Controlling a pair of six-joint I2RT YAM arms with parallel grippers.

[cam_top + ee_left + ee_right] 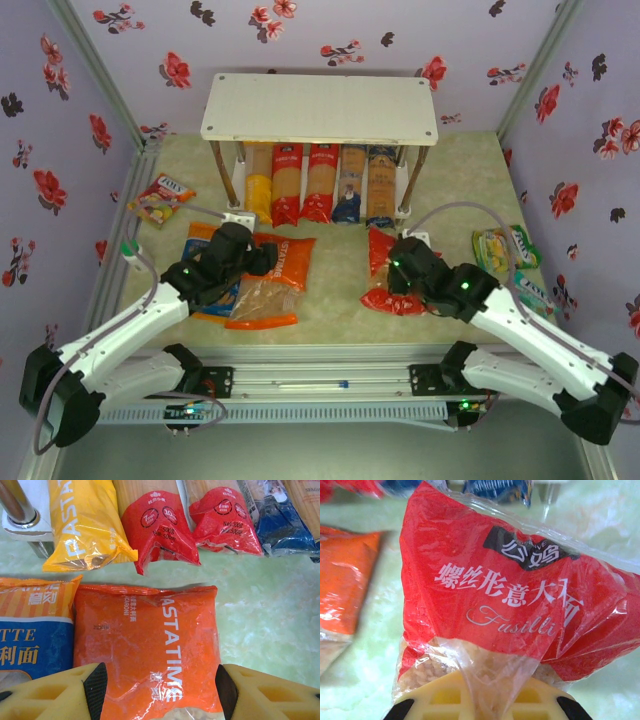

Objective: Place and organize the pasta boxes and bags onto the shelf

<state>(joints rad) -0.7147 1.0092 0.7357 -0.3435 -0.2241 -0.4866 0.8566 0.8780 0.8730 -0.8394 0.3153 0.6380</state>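
Ends of five pasta boxes (318, 185) hid under the shelf (320, 108). Before it we counted three bags (262, 300); left gripper (160, 685) gaped over the orange bag (150, 645), right gripper (480, 705) pinched the red bag (510, 595).

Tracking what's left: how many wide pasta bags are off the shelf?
3: blue-orange bag and orange bag side by side at left, red bag pinched in the right fingers.
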